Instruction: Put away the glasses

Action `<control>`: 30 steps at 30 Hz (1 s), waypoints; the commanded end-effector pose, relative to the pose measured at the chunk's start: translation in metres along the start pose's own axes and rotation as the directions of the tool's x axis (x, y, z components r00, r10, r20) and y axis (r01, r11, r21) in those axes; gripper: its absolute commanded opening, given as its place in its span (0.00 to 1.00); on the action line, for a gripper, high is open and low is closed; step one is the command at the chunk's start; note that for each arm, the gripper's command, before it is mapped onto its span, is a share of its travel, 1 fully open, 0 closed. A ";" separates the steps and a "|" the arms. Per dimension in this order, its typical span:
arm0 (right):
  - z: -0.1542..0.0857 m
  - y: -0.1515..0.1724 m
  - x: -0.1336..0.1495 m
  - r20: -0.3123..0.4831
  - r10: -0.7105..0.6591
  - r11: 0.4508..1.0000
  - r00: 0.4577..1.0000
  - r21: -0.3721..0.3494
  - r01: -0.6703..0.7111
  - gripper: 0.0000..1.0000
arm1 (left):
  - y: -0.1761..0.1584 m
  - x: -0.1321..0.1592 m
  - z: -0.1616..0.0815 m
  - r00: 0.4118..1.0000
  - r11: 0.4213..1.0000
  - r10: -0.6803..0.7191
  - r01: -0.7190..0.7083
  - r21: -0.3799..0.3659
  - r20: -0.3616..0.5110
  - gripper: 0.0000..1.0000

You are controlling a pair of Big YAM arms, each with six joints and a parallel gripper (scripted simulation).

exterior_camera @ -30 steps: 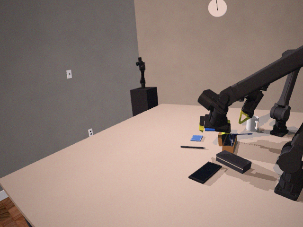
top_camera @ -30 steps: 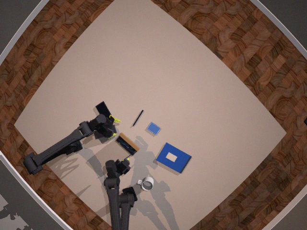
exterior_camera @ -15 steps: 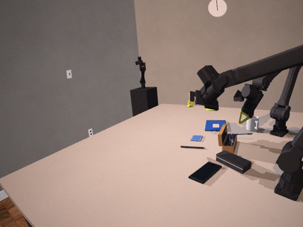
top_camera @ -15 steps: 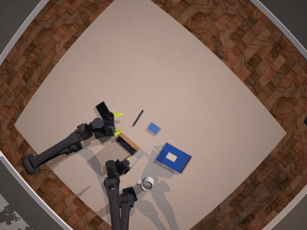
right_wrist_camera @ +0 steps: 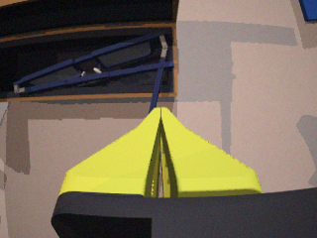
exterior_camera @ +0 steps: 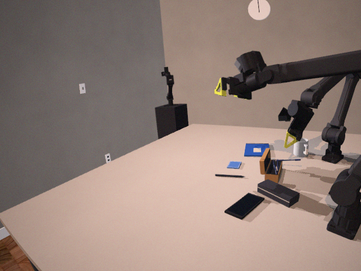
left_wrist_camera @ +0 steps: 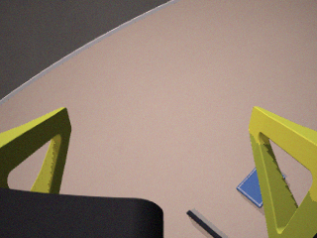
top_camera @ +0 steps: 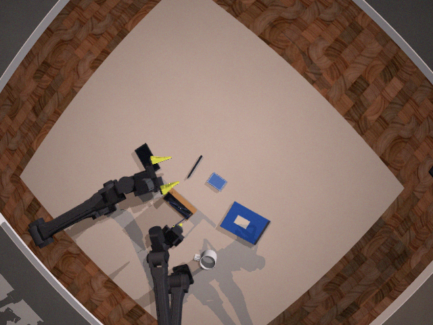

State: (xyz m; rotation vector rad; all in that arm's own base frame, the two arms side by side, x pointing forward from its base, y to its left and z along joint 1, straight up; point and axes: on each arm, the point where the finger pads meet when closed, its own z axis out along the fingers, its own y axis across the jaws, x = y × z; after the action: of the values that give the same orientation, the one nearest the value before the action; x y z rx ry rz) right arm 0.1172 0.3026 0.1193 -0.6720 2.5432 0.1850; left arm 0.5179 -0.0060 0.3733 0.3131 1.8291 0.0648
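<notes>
The orange-brown glasses case (top_camera: 180, 204) lies open on the table, also in the side view (exterior_camera: 271, 164) and the right wrist view (right_wrist_camera: 89, 0). The blue glasses (right_wrist_camera: 99, 69) lie inside it. One arm of the glasses (exterior_camera: 288, 160) sticks out over the case's edge toward my right gripper. My right gripper (exterior_camera: 289, 141) is shut, and its tips (right_wrist_camera: 158, 119) hang just above the end of that arm, apart from it. My left gripper (top_camera: 166, 172) (exterior_camera: 230, 91) is open and empty, high above the table beside the case.
A black box (exterior_camera: 278, 192) and a black phone (exterior_camera: 244, 205) lie beside the case. A pen (top_camera: 194, 166), a small blue pad (top_camera: 216, 181) and a blue book (top_camera: 244, 222) lie beyond it. A white mug (top_camera: 208, 259) stands near the right arm.
</notes>
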 end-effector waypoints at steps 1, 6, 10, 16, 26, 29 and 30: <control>0.004 0.003 -0.005 0.004 0.017 1.000 1.000 -0.004 -0.017 0.00 | 0.006 -0.049 0.003 0.992 0.996 -0.081 0.085 -0.034 0.094 1.00; 0.004 0.003 -0.005 0.004 0.017 1.000 1.000 -0.004 -0.017 0.00 | 0.020 -0.116 -0.031 0.950 0.978 -0.168 0.194 -0.077 0.262 1.00; 0.004 0.003 -0.005 0.004 0.017 1.000 1.000 -0.004 -0.017 0.00 | 0.027 -0.132 -0.024 0.920 0.956 -0.240 0.280 -0.091 0.310 1.00; 0.004 0.003 -0.005 0.004 0.017 1.000 1.000 -0.004 -0.017 0.00 | 0.027 -0.121 -0.021 0.927 0.955 -0.234 0.276 -0.111 0.292 1.00; 0.004 0.003 -0.005 0.004 0.017 1.000 1.000 -0.004 -0.017 0.00 | 0.041 -0.122 -0.032 0.937 0.962 -0.190 0.237 -0.135 0.292 1.00; 0.004 0.003 -0.005 0.004 0.017 1.000 1.000 -0.004 -0.017 0.00 | 0.035 -0.119 -0.033 0.934 0.961 -0.202 0.246 -0.123 0.294 1.00; 0.004 0.003 -0.005 0.004 0.017 1.000 1.000 -0.004 -0.017 0.00 | 0.035 -0.118 -0.035 0.933 0.960 -0.210 0.254 -0.120 0.293 1.00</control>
State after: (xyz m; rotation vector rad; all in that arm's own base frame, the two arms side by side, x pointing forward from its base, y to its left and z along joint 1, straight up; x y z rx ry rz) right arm 0.1172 0.3026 0.1193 -0.6720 2.5432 0.1850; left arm 0.5197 -0.0005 0.4952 0.0011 1.5658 0.0039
